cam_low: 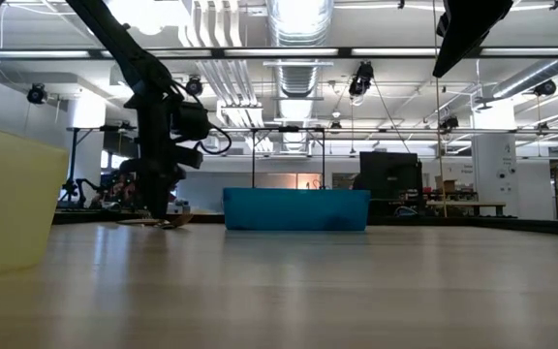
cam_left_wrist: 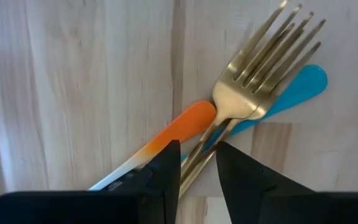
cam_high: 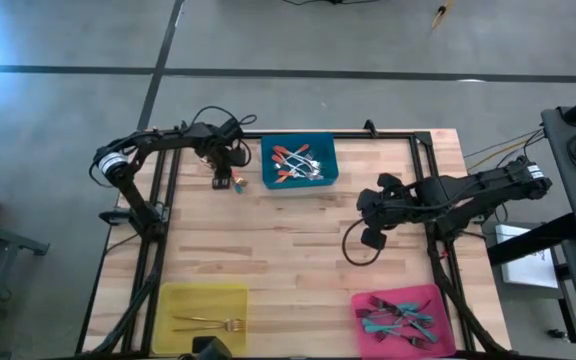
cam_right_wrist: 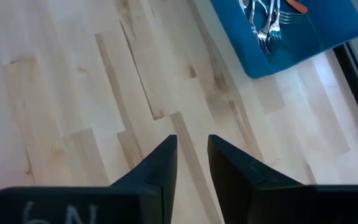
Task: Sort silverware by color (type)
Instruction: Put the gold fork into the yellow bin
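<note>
Straddling the all-gold metal fork (cam_left_wrist: 253,81) just left of the blue rectangular bin (cam_high: 299,162), the left gripper (cam_left_wrist: 197,168), fingers narrowly apart, lines up along its handle's diagonal axis.

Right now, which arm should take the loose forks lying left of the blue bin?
Left. The left gripper is already down over the loose forks, its fingers straddling the gold fork handle. The right gripper hangs above bare table mid-right, farther from the pile, past the blue bin.
</note>
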You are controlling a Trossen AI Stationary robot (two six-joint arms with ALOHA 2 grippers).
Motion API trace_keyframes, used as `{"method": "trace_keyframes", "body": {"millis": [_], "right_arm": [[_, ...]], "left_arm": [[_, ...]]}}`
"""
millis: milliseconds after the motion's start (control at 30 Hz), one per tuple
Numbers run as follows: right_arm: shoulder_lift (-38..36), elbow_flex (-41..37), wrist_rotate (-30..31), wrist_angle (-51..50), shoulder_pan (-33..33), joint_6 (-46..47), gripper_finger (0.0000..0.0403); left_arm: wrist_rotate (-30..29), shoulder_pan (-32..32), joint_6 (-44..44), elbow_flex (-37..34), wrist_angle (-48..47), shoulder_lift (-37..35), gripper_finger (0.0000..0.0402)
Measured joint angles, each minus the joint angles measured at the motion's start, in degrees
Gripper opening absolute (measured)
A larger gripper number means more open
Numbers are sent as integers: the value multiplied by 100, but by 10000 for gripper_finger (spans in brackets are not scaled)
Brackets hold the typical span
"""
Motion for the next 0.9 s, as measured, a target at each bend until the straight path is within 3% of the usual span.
{"method": "trace_keyframes", "body": {"millis": [267,533,800,900], "right_arm": [[0,0,0,-1,-13,-97,79],[0,0,2,1,-20,-88,79],[0,0,2,1,-20,-101,79],[0,0,2,1,-20,-101,79]], "left_arm": [[-4,24,-699,36,27,238,87],[-260,24,-778,452,-162,561,82],[-237,68,-1126,1471,-1305,1318,14],[-186,98,-1143,1962,-1822,1663,6]]}}
